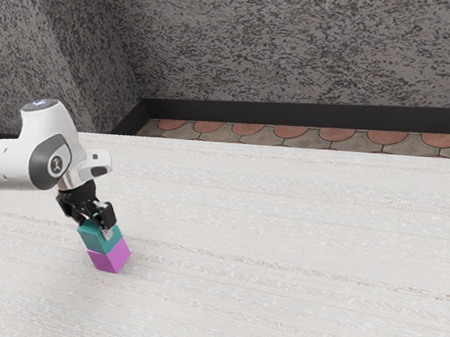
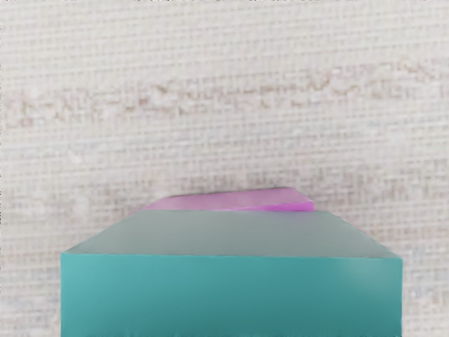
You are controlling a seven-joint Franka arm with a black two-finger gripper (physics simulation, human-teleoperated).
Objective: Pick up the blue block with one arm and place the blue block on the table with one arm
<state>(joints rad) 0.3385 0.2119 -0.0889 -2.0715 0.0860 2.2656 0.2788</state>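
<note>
Clamped on the Blue-Green Block, Right Over the Magenta One

Reaching in from the left edge of the exterior view with a white, jointed arm [image 1: 46, 132] trimmed in dark grey. Ending, left of the frame's middle, in a black two-finger pincer [image 1: 97, 230], pointed downward. Closed there on a smooth blue-green cube-shaped block [image 1: 93, 239], with one fingertip [image 1: 107, 233] visible against the side toward the exterior view's right, and the opposite one hidden.

Placed, as to the task's block, in the left part of the exterior view, directly above a bright magenta cube-shaped block [image 1: 107, 261]. Seemingly touching it, though hard to tell whether fully resting on it or lifted by a sliver. Turned slightly out of line with it, too, by the wrist view.

Standing below, in the case of the magenta block, on a pale, streaked worktop [image 1: 305, 250], stretched across the lower part of the exterior view.

Seen in the wrist view: the blue-green block, large at the lower edge, with a narrow band of magenta just beyond.

Backed at the top of the exterior view by a mottled grey wall [image 1: 271, 26] with a black skirting [image 1: 284, 109], above reddish floor tiles [image 1: 290, 131].
</note>
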